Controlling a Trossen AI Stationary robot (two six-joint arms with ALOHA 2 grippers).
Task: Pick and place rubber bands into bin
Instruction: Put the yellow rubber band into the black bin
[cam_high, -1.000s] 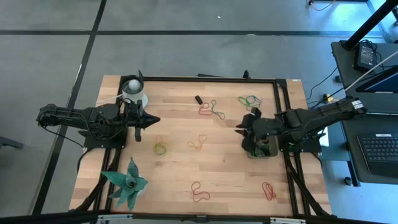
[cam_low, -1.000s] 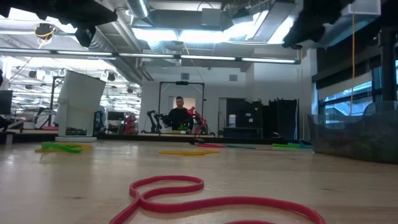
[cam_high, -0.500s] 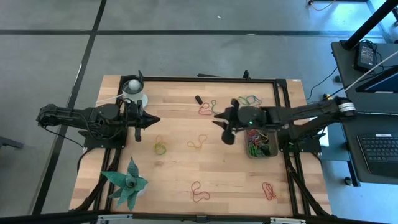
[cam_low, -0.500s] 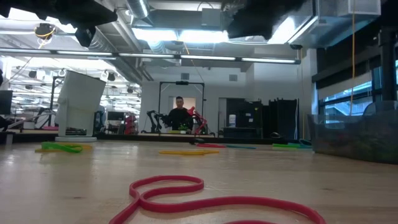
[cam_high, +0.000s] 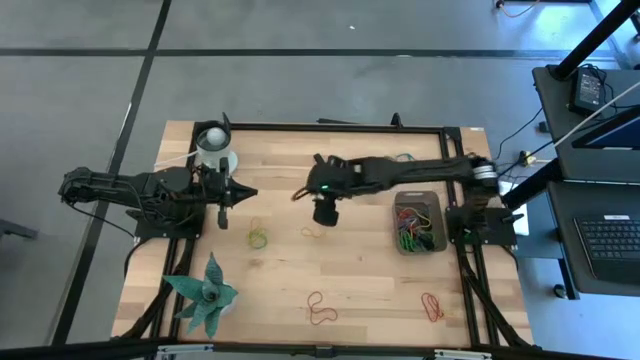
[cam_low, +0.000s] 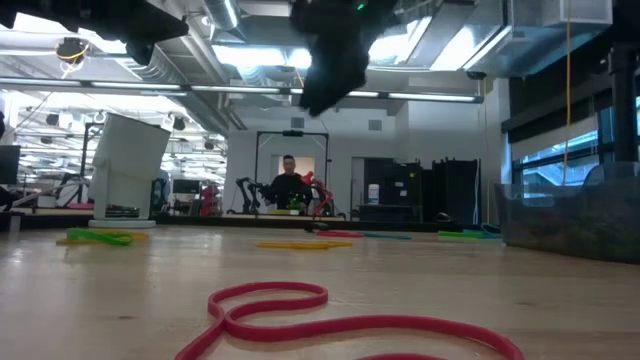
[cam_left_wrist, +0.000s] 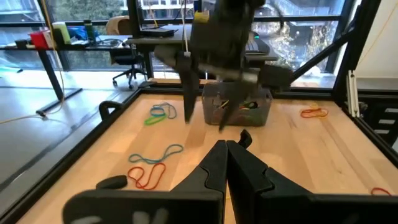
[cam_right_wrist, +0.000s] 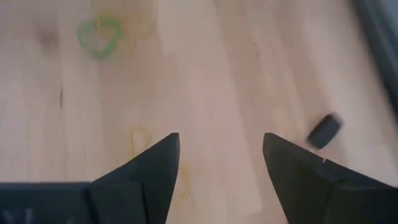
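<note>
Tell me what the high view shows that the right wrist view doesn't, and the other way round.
Only the high view: the dark grey rectangular bin holding coloured rubber bands, the white round cup, the teal paper plant, and the left gripper parked at the table's left side with shut jaws. Only the right wrist view: a close look between the right gripper's open jaws at bare wood. Both: the light wooden table, the green rubber band, the thin yellow rubber band and the small black oblong piece.
</note>
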